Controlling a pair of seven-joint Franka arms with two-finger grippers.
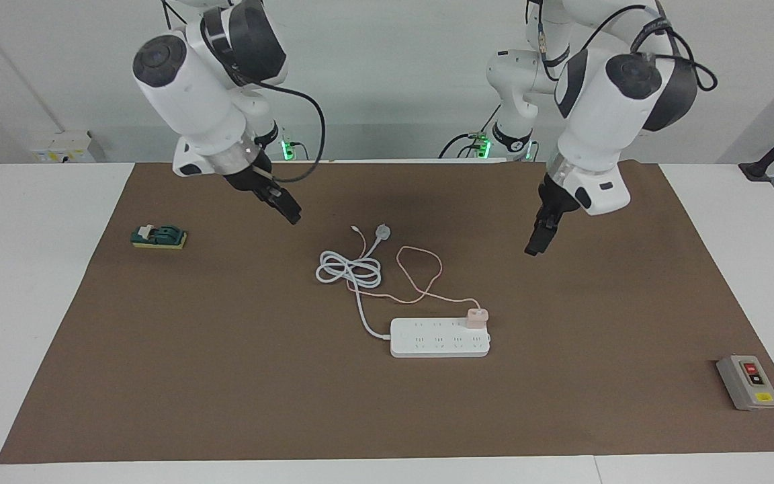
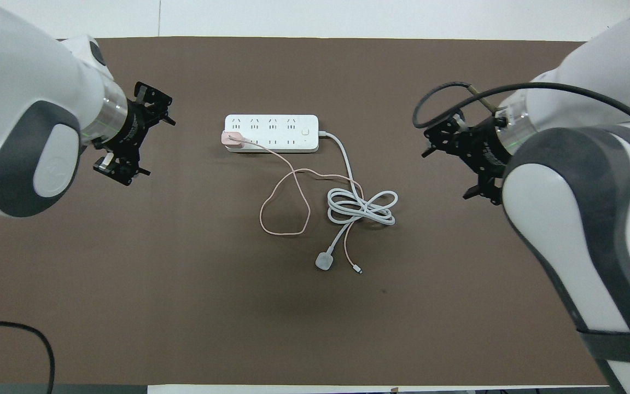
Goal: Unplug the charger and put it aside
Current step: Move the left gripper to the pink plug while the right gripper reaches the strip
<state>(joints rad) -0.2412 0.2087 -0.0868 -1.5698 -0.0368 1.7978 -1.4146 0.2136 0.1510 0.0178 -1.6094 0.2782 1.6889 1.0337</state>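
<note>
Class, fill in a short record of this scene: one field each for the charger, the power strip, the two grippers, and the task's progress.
charger: pink, plugged into the power strip at the left arm's end
power strip: white, flat on the brown mat
left gripper: in the air over the mat, open, empty
right gripper: in the air over the mat, empty
progress: charger not yet unplugged
</note>
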